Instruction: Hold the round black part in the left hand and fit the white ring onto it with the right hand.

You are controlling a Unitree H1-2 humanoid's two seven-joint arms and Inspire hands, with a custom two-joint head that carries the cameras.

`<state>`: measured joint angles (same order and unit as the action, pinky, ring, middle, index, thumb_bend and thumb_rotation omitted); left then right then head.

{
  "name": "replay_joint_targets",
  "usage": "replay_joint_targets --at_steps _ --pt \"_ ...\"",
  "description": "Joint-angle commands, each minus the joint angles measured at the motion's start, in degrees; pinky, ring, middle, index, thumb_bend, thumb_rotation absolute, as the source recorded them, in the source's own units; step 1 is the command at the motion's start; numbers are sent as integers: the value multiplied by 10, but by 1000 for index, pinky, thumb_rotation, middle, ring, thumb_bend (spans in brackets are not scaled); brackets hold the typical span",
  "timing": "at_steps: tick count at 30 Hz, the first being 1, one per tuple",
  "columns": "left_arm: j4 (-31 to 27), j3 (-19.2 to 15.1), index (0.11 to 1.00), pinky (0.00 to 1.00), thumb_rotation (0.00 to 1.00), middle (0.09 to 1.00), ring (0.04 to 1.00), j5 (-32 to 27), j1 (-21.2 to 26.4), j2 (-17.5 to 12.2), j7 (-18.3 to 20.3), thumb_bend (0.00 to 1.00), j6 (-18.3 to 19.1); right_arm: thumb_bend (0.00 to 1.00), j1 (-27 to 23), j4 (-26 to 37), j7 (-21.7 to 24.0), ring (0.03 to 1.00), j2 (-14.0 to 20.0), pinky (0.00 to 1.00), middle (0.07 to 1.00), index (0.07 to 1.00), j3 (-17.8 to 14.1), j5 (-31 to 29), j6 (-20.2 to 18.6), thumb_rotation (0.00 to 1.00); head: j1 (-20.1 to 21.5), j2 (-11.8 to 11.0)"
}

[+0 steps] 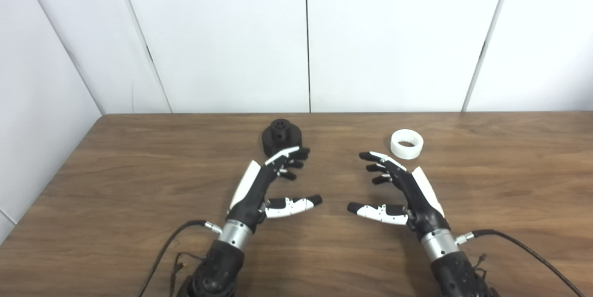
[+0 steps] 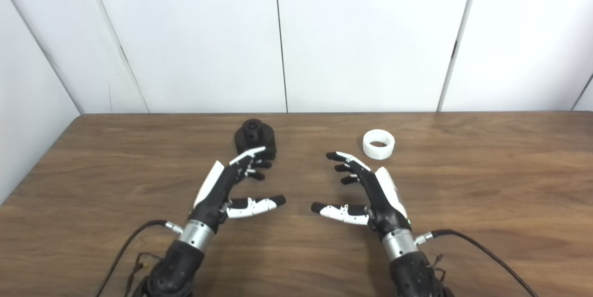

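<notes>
Your left hand [image 1: 271, 186] is spread wide and empty, fingertips just short of the one black part [image 1: 281, 136] standing on the counter [image 1: 139, 172]. Your right hand [image 1: 400, 190] is spread and empty too, with the one white ring [image 1: 407, 143] lying flat just beyond it. Both look rigid and light; take the part around its wide base, and pinch the ring's outer wall, likely slick

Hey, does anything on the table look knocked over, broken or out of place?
Nothing stands out. The black part sits upright on the table, the white ring lies flat to its right, and both the left hand and right hand are open, holding nothing.
</notes>
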<state>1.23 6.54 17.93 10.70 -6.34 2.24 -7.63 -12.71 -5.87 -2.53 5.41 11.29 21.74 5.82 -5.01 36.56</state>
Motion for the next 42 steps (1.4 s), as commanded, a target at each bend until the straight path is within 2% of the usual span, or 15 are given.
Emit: replay_joint_targets --at_steps 1,6,11,16,23,28,30,34,42 --pt "-23 -3 802 694 225 812 777 8 25 -9 -5 737 -5 765 10 -19 -4 791 6 679 842 801 1 5 14 243 -1 0" --pt "-32 -5 800 704 269 818 791 37 31 -16 -12 747 6 760 10 -15 -1 796 6 683 844 803 1 5 10 246 -2 0" --pt "-40 -7 810 681 340 825 804 96 37 -31 -28 762 23 758 9 -18 -1 798 10 687 846 808 2 11 7 263 -3 -2" --pt "-43 -12 818 746 292 847 847 123 44 -47 -38 748 21 760 8 -21 -1 799 11 682 844 805 0 6 12 251 -7 -4" --pt "-44 -15 850 827 335 903 935 170 52 -63 -47 783 43 753 7 -23 -4 803 13 692 843 805 2 9 18 232 -9 -5" --pt "-24 -18 875 894 378 943 983 198 60 -70 -68 796 47 752 7 -24 -4 797 13 690 844 803 1 7 20 223 -7 -4" --pt "-20 -19 890 915 400 956 994 199 65 -72 -64 797 54 752 6 -26 -5 796 13 688 842 801 1 7 22 220 -9 -4" --pt "-16 -17 937 986 400 987 1000 201 86 -81 -31 819 98 757 5 -29 -4 791 14 684 842 800 -1 2 22 207 -13 -7" --pt "6 5 977 1000 426 1000 1000 214 131 -111 7 881 136 758 1 -36 -5 792 13 689 843 801 1 2 27 219 -13 -10"
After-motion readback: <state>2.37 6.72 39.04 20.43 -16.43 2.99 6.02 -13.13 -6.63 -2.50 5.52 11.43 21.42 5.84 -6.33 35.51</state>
